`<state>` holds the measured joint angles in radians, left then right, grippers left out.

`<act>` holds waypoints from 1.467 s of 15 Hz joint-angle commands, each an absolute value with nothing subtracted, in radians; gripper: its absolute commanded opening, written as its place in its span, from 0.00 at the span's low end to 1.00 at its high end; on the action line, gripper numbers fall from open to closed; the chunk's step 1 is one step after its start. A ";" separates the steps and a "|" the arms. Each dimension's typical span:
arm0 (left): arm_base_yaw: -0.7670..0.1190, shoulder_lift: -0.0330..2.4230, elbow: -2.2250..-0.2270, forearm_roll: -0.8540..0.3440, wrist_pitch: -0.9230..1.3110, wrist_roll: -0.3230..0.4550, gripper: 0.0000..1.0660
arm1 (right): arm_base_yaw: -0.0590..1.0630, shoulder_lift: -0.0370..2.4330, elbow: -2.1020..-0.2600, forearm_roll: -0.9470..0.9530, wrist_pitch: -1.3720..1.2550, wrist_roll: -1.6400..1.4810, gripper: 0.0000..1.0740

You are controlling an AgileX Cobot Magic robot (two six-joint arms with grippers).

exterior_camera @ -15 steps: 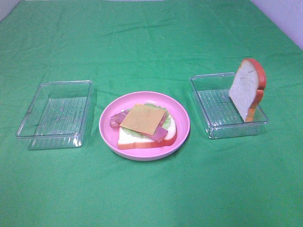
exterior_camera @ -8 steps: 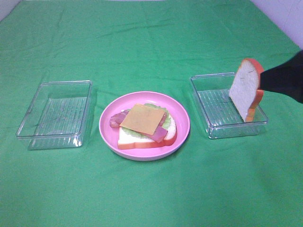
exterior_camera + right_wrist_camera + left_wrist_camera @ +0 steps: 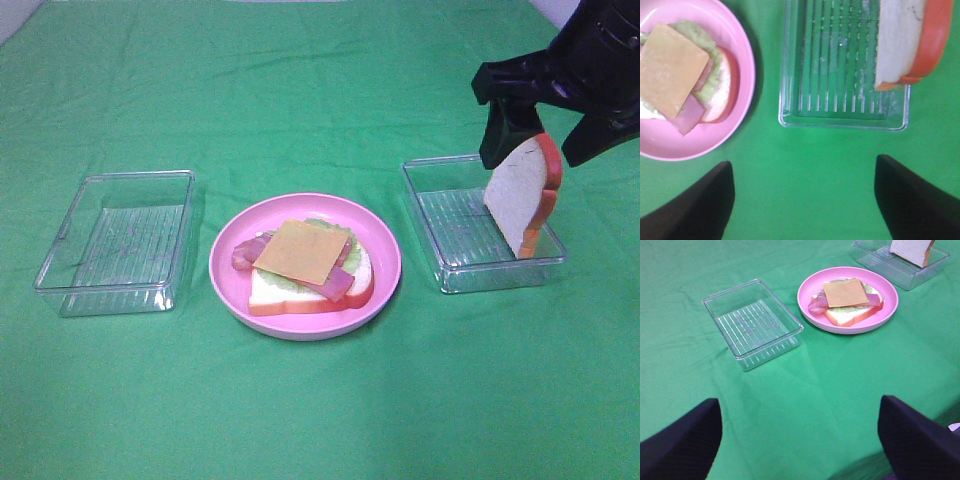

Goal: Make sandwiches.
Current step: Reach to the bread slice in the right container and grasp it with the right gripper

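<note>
Plate point(image 3: 228, 283) at lower centre holds the open sandwich point(image 3: 310, 268), cheese point(image 3: 301, 250) on top. Right of it, the bread slice point(image 3: 522, 190) leans upright in a clear tray point(image 3: 440, 260). Above, at upper right, the right gripper point(image 3: 541, 138) hangs with fingers apart. Left gripper point(image 3: 800, 440) fingers also apart.

Bread slice point(image 3: 520, 193) upright in right tray point(image 3: 440, 215), open sandwich point(image 3: 305, 265) on plate point(image 3: 385, 250)
</note>
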<state>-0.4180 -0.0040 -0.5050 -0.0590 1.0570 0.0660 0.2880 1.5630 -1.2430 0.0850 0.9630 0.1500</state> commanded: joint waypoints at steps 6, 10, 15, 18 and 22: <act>-0.418 -0.029 -0.498 -0.059 1.045 0.063 0.75 | 0.092 1.776 -1.524 0.174 1.101 0.019 0.68; -0.418 -0.029 -0.498 -0.056 1.045 0.063 0.75 | 0.066 1.925 -1.628 0.216 1.127 -0.041 0.68; -0.418 -0.029 -0.498 -0.056 1.045 0.063 0.75 | 0.066 2.032 -1.662 0.174 1.097 -0.041 0.68; -0.418 -0.029 -0.498 -0.056 1.045 0.063 0.75 | 0.066 2.059 -1.662 0.127 1.090 -0.041 0.58; -0.418 -0.029 -0.498 -0.056 1.045 0.063 0.75 | 0.066 2.060 -1.662 0.124 1.071 -0.045 0.09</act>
